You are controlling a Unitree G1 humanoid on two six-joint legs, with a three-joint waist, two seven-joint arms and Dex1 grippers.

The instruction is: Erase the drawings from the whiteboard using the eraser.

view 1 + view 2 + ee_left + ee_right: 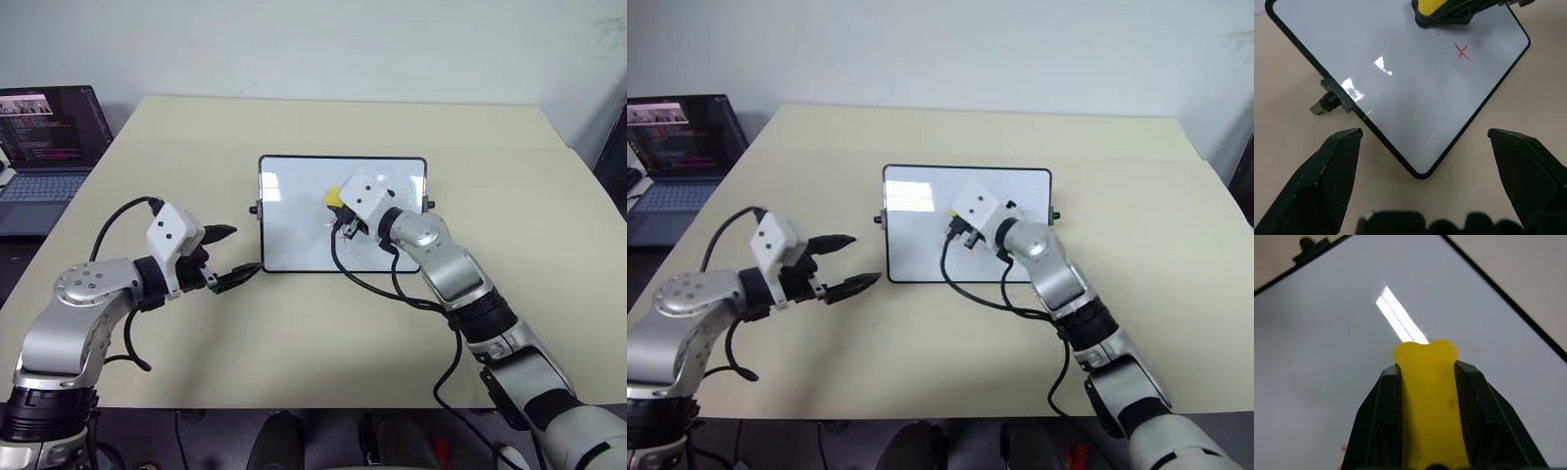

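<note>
Currently your right end effector [1427, 396] is clamped on the eraser [1428, 396], yellow block squeezed between both black fingers, and it sits over the middle of the whiteboard [294, 211]. Whether the eraser's underside touches the surface or hangs just above it, you cannot tell from these views.

The whiteboard lies flat on the bench [294, 333], about centre, long side running left to right. Your left end effector [228, 257] has its fingers spread apart and empty, just off the board's near-left corner, not gripping the frame.

Progress, as a judgement: the eraser is picked up and brought to the board, so the fetch step is done. The drawings [1463, 51] are not fully gone: a small red cross is plain in the left wrist view, close beside the eraser, and a faint red trace shows at the edge of the right wrist view. Most of the visible board reads clean white, apart from glare.

Left to do: wipe the cross and any marks hidden under your right arm.

A laptop [44, 147] sits at far left, uninvolved.
</note>
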